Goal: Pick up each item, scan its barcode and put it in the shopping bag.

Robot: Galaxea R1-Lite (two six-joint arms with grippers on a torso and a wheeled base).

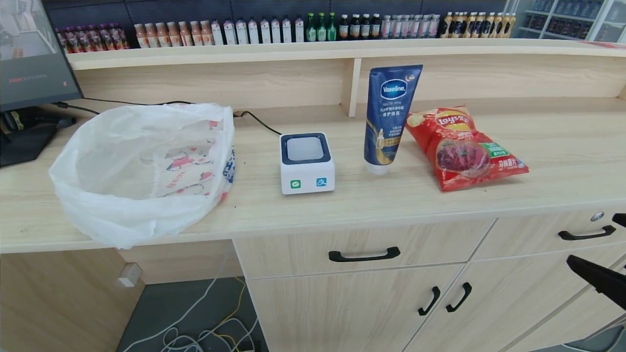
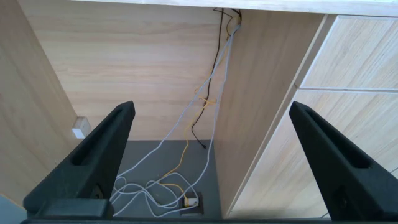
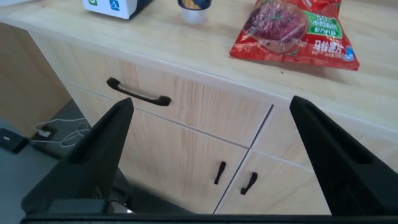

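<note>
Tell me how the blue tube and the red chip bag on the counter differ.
The blue tube stands upright on its cap; the chip bag lies flat. The tube is slim and dark blue; the bag is broad, red and crinkled. Both sit on the counter, on the robot's right of the scanner.

A red crinkled foil crisp bag [image 1: 464, 146] lies flat, above and ahead of the right gripper's [image 3: 210, 104] spread fingers. A dark-blue plastic tube [image 1: 389, 117] stands cap-down just beside it. Farther off sit a white box scanner [image 1: 306, 163] and, beyond that, a gaping white plastic shopping bag [image 1: 142, 166].
</note>
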